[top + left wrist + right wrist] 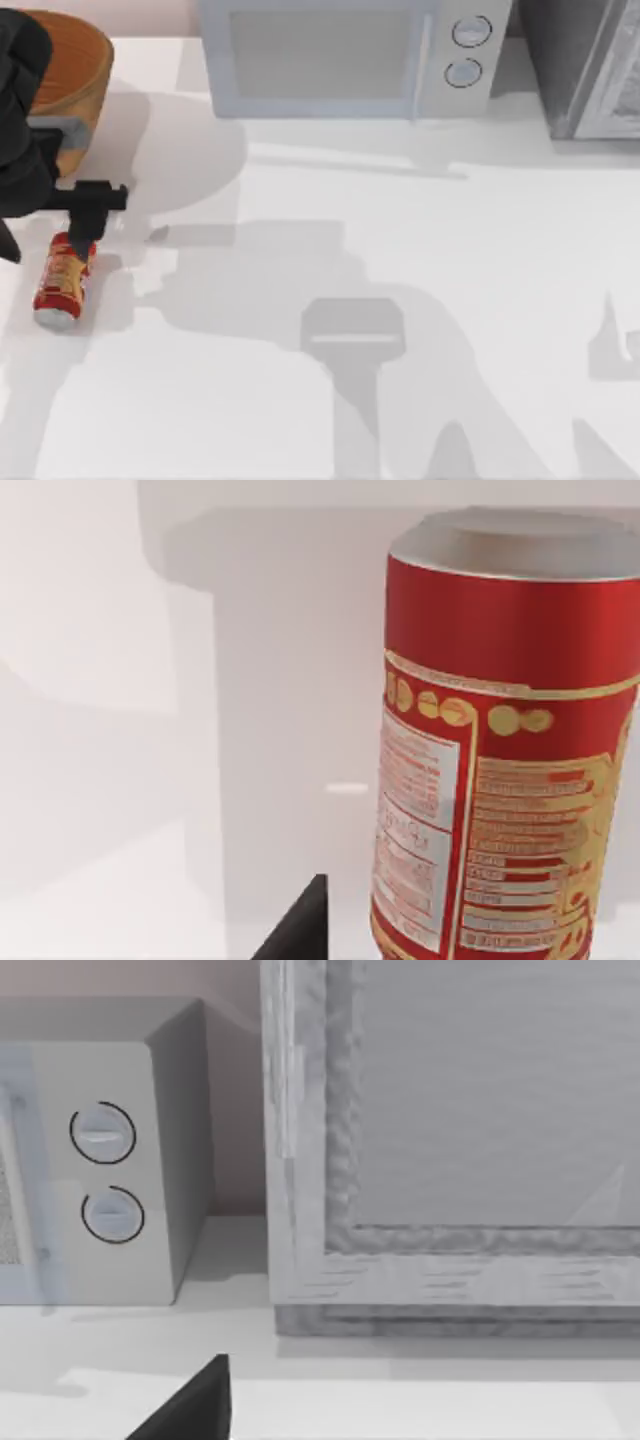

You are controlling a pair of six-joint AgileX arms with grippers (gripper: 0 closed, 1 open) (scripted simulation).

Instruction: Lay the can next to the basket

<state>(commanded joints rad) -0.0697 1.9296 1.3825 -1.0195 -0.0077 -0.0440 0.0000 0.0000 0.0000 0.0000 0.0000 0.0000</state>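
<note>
My left gripper (88, 232) sits at the top end of the can (63, 280), which lies on its side near the tabletop's left edge, just below the basket (75, 75) in the far left corner. Whether my fingers are gripping or already letting go, I cannot tell. The can looks laid where it belongs, beside the basket. My right arm is parked, its wrist camera facing the microwave (100, 1160).

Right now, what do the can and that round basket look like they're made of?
The can looks like thin metal: glossy red and gold printed wall, plain silvery end cap. The basket seems woven wicker or wood, matte tan outside with an orange-brown inside; the weave is hard to make out. The left hand sits at the can's upper end.
</note>
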